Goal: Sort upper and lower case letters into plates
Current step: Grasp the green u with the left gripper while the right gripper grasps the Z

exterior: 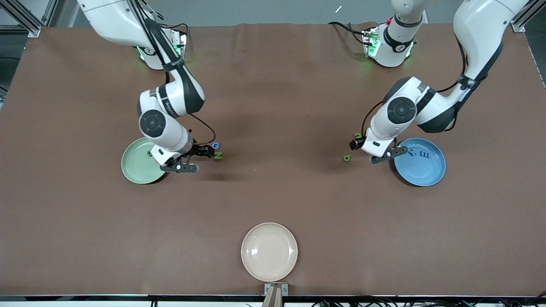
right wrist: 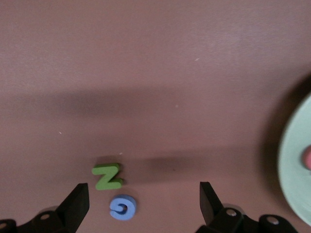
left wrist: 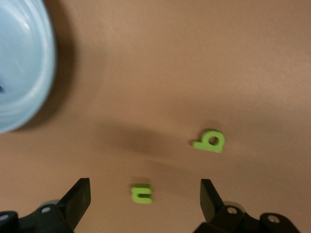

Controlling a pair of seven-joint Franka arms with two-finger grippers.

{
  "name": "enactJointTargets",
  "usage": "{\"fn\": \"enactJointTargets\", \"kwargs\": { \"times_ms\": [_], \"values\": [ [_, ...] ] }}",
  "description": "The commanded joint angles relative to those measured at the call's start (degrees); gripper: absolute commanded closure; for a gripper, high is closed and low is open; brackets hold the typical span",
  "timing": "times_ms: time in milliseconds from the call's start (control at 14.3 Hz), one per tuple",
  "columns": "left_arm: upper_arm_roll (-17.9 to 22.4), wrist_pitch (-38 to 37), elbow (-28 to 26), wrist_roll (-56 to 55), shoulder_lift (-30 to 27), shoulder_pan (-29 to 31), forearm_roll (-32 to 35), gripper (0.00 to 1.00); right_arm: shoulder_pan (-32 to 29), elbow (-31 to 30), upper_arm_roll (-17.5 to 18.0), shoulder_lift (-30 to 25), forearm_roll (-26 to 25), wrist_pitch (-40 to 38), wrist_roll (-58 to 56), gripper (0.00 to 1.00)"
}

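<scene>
Left tool (left wrist: 143,196), at the lower edge of the left wrist frame, has its two fingers (left wrist: 77,199) spread wide apart and empty; the small green n (left wrist: 141,193) lies on the tabletop (exterior: 273,94) between them, and the small green b (left wrist: 210,141) lies just beside, right of frame centre. The sky blue plate (exterior: 420,172) fills that frame's upper left corner; in the front view it sits at centre right, with two dark blue letters (exterior: 420,154) in it.

Right tool (right wrist: 143,204), at the lower edge of the right wrist frame, is likewise spread apart and empty. The green N (right wrist: 108,176) and the blue G (right wrist: 122,207) lie touching or nearly so between its fingers. The pale green plate (exterior: 136,168) sits at centre left of the front view, holding a pink piece (right wrist: 307,158) at the right wrist frame's right edge. A cream-beige plate (exterior: 269,251) lies at lower centre.
</scene>
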Motion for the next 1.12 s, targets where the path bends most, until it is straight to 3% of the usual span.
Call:
{"fn": "enactJointTargets", "kwargs": {
  "times_ms": [0,209,489,838,1047],
  "values": [
    [0.13,3.96,-2.86,-3.94,1.03,0.18,3.52,0.01,3.23,-1.24,-0.44,2.61,1.06,5.60,4.52,0.00],
    [1.10,6.34,-5.32,-7.72,2.53,0.44,8.71,0.01,4.91,-1.16,-0.44,4.38,1.06,8.42,6.47,0.00],
    [1.62,7.83,-7.44,-8.08,2.62,0.71,9.86,0.02,6.84,-1.33,-0.52,5.35,0.98,8.51,8.40,0.01],
    [2.24,8.19,-8.93,-9.23,4.19,0.62,11.79,0.17,8.52,-1.51,-0.61,7.02,0.89,10.88,10.59,0.08],
    [2.33,8.19,-8.67,-10.89,5.60,0.45,13.90,0.28,9.05,-1.51,-0.70,7.81,0.36,11.15,10.60,0.22]
  ]
}}
